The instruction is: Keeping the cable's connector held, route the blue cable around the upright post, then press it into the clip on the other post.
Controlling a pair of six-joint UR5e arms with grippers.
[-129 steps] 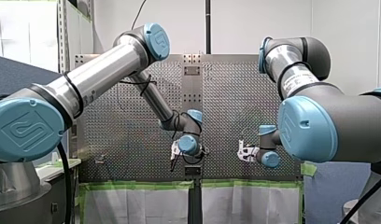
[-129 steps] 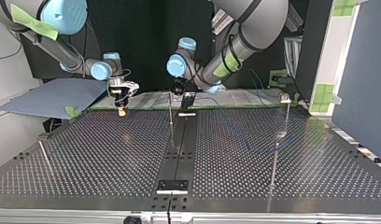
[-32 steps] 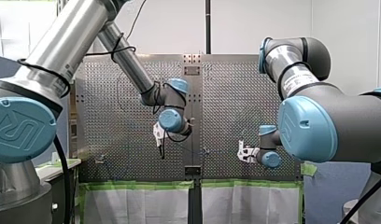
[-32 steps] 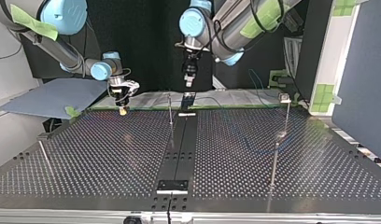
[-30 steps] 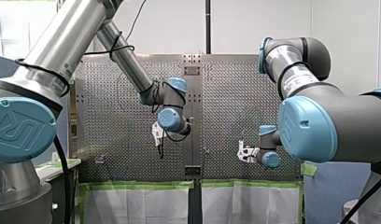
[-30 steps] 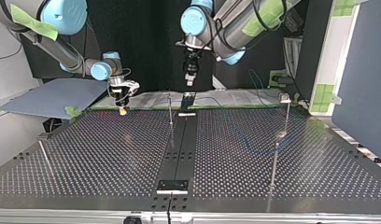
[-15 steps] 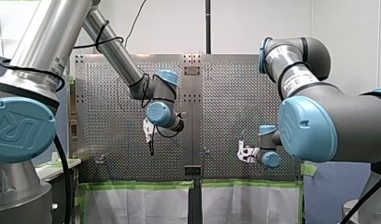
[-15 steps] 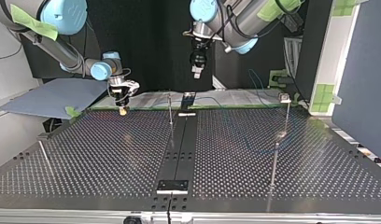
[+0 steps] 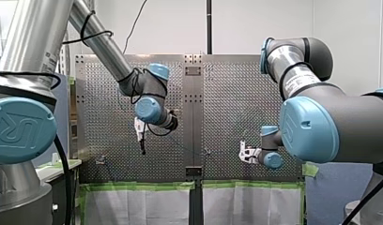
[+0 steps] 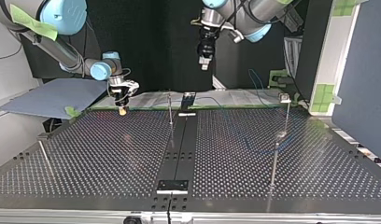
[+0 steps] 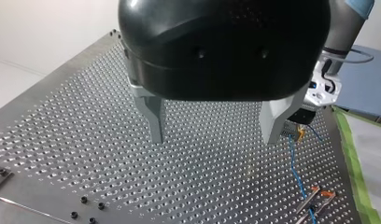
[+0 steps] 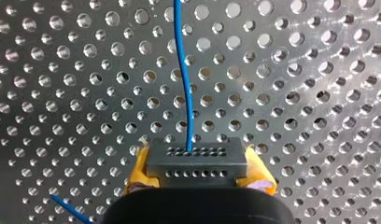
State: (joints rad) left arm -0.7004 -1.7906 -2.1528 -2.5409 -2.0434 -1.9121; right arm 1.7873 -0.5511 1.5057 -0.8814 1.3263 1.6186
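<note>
Low down, R gripper (image 12: 198, 169) pinches connector (image 12: 196, 157) (L gripper (image 11: 214, 136) spread).

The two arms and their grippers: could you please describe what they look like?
Both arms are silver tubes with grey joints and light blue caps bearing an embossed logo. My left arm has a black cable strapped along it; my left gripper has a rounded black body and two metal fingers. My right arm carries a white label and green tape; my right gripper has yellow pads.
</note>
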